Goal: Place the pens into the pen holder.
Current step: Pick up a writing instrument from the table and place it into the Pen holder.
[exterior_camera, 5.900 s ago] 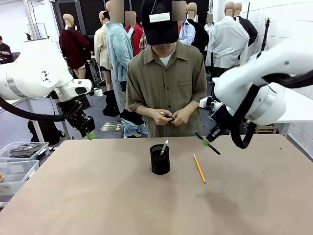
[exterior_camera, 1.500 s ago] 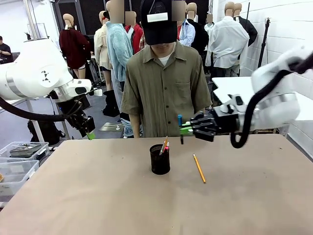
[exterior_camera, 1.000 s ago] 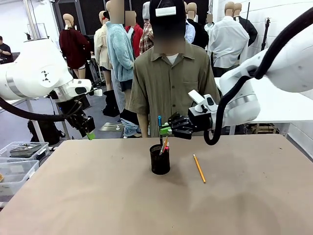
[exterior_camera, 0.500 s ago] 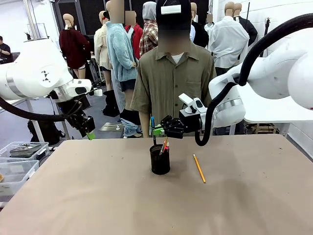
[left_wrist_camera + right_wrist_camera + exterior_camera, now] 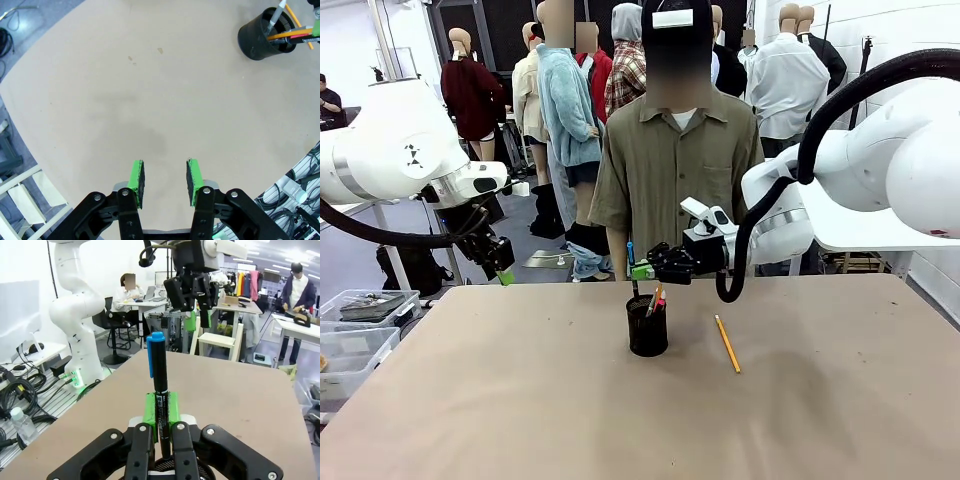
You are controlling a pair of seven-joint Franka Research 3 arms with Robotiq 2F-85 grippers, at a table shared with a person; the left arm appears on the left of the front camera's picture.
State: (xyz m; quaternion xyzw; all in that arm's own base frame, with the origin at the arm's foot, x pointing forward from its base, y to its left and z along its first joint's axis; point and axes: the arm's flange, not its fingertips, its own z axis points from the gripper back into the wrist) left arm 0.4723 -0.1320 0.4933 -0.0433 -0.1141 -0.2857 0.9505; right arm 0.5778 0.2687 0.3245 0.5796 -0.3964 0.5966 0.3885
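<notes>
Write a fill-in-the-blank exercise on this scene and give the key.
The right gripper is shut on a pen with a ____ cap. The mesh pen holder just below it is ____ in colour. The yellow pencil lies on the table, not in the ____. The left gripper has its fingers ____, with nothing between them.
Missing words: blue; black; holder; open.
</notes>
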